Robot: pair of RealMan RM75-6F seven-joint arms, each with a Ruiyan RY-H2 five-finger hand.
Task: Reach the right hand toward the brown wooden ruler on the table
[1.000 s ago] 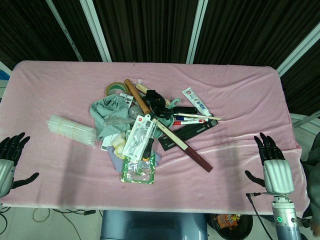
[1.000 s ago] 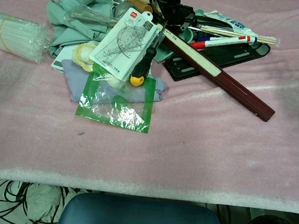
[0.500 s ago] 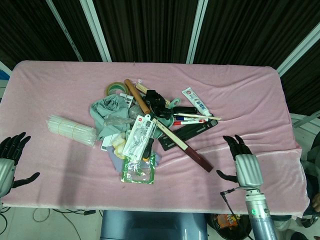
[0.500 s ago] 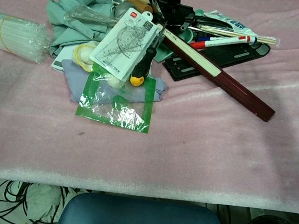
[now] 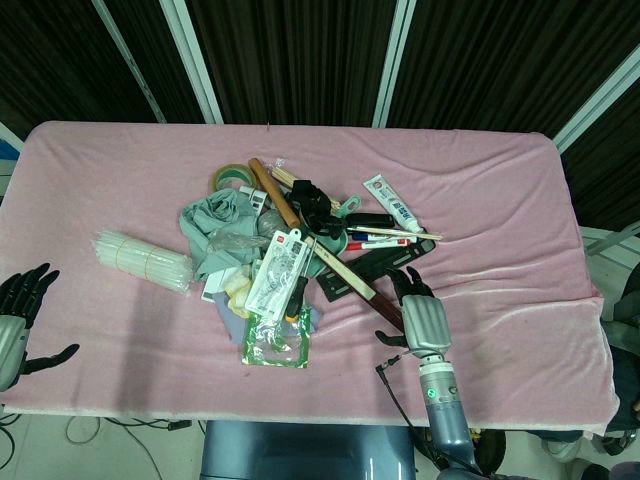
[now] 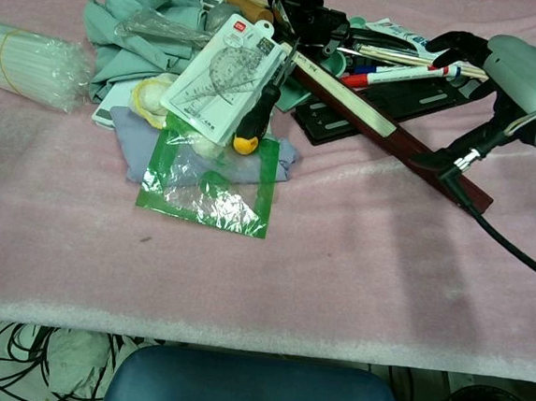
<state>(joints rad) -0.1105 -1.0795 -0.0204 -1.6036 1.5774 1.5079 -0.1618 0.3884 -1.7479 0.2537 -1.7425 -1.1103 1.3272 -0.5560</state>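
The right robot hand (image 5: 424,318) is held open, fingers apart, over the near end of the brown wooden ruler (image 6: 387,131), toward the tabletop's (image 5: 500,220) front edge.

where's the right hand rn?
In the head view the right hand is at the pile's right edge, over the near end of the ruler; the chest view shows it open above that end, no grip.

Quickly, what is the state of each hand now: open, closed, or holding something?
Left hand: open, holding nothing, at the table's edge.
Right hand: open over the near end of the brown wooden ruler, not gripping it.
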